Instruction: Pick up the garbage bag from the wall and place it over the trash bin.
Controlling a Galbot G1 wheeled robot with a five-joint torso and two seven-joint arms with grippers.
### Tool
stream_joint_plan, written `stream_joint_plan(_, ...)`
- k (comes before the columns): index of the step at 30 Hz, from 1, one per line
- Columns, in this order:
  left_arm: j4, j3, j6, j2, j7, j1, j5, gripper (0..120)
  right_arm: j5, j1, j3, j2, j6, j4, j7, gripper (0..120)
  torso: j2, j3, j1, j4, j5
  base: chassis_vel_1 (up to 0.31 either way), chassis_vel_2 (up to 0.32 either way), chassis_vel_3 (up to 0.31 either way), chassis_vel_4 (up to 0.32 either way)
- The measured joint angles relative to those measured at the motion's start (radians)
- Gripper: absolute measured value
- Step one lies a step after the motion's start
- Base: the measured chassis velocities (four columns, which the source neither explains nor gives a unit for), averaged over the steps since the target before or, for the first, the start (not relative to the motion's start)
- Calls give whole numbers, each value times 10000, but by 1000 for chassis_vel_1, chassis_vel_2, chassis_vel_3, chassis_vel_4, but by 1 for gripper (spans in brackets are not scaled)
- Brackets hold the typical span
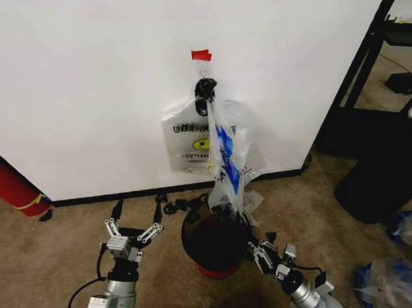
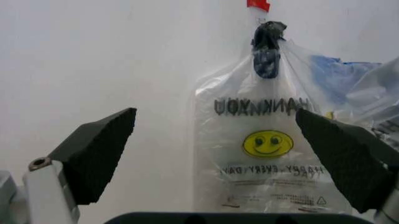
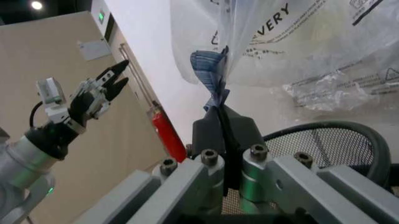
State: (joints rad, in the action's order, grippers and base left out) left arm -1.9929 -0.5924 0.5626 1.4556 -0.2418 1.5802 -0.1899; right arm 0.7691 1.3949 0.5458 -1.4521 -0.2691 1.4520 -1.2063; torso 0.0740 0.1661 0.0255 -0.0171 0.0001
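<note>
While the garbage bag (image 1: 224, 160) hangs from the wall hook, right above the trash bin (image 1: 214, 244), my right hand (image 3: 223, 135) pinches its blue-patched lower edge just above the rim. My left hand (image 1: 134, 234) waits wide apart, left of the bin. Unhooking and draping remain.

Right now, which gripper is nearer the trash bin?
Right. The right gripper is shut at the trash bin rim; the left gripper is open, off to the bin's left.
</note>
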Motion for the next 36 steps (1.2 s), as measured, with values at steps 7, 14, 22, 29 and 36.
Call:
stream_joint_plan(7,107,-7,-11,38,7,-119,-3,100,58,-63,261,-121,7,-74,-544,0,0,0,0,0,0,0,0,0,0)
stream_joint_plan(14,349,93,-35,189,3,-347,133,100,838,-555,-352,-40,-822,296,870,0,0,0,0,0,0,0,0,0,0)
stream_joint_plan(22,494,194,-70,295,-17,-483,268,100,1297,-1271,-1475,86,-1628,1355,3067,0,0,1,0,1,-1,0,0,0,0)
stream_joint_plan(29,469,47,-75,160,3,-501,138,100,-124,-1944,-2059,810,-1746,1188,4469,3,0,1,0,0,2,0,0,0,0)
stream_joint_plan(36,526,-43,-42,24,26,-506,-82,100,-641,-1115,-1324,2198,-1680,1497,2606,28,0,1,0,-2,2,0,0,0,0)
